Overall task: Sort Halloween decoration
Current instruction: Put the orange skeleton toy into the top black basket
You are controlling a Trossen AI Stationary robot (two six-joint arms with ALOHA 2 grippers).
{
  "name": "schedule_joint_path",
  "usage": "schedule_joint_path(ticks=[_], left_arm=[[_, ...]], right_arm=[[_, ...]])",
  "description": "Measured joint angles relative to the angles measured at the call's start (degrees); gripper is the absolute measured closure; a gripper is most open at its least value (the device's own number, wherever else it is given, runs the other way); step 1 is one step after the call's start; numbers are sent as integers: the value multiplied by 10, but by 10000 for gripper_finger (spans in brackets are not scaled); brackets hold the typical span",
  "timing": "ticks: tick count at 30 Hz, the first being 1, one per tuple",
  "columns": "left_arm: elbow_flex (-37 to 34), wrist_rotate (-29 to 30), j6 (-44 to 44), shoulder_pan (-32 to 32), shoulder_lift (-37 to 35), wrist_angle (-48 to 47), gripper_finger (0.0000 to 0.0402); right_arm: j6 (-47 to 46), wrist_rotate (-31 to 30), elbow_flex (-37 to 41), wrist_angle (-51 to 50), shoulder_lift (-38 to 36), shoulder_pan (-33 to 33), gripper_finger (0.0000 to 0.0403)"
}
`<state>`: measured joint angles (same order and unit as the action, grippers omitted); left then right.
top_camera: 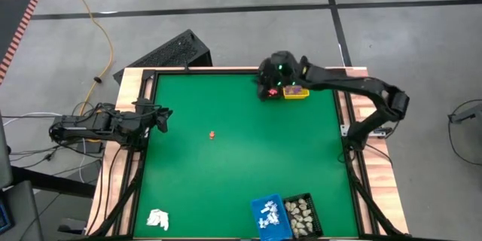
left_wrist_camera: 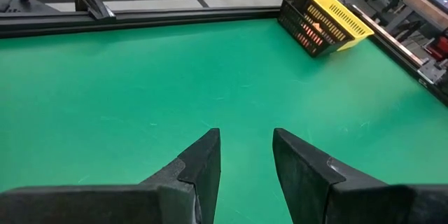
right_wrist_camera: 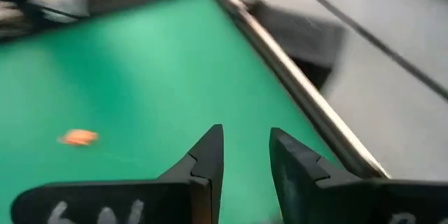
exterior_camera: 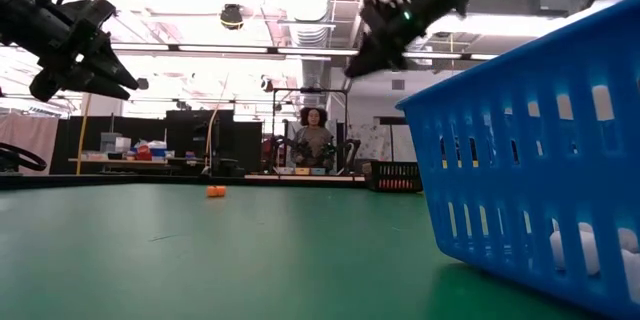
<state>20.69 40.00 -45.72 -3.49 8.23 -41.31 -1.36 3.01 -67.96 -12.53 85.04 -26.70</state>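
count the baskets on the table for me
4: a blue basket and a black basket side by side at the near edge; a yellow basket and a dark one at the far edge.

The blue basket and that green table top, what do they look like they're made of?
The blue basket looks like moulded plastic: glossy, with even slotted walls. The green table top seems a matte mat or felt-like sheet, flat and without shine; which one is hard to tell.

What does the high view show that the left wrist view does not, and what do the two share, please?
Only the high view shows the blue basket, the white lump, the orange piece and the right gripper above the table's far edge. Only the left wrist view shows the open left gripper close up, holding nothing. Both show the green table and the yellow basket.
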Motion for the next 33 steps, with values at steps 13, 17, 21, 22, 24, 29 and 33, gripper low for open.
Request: schedule_joint_path(ticks=[13,17,21,22,24,29,33], left_arm=[[0,-2,-5,0,0,1,281],[0,-3,-5,0,0,2,281],[0,-7,-5,0,0,0,281],[0,-8,-4,0,0,-1,281],[1,-7,-1,0,0,-1,281],[1,-7,1,0,0,-3,281],[1,-7,2,0,0,-4,281]], right_arm=[[85,12,0,221,65,197,290],[105,12,1,284,120,231,290],[114,12,0,350,182,251,278],[112,11,-1,373,198,255,271],[94,7,-1,406,230,260,251],[72,1,-36,447,302,263,189],[67,0,-74,450,347,263,155]])
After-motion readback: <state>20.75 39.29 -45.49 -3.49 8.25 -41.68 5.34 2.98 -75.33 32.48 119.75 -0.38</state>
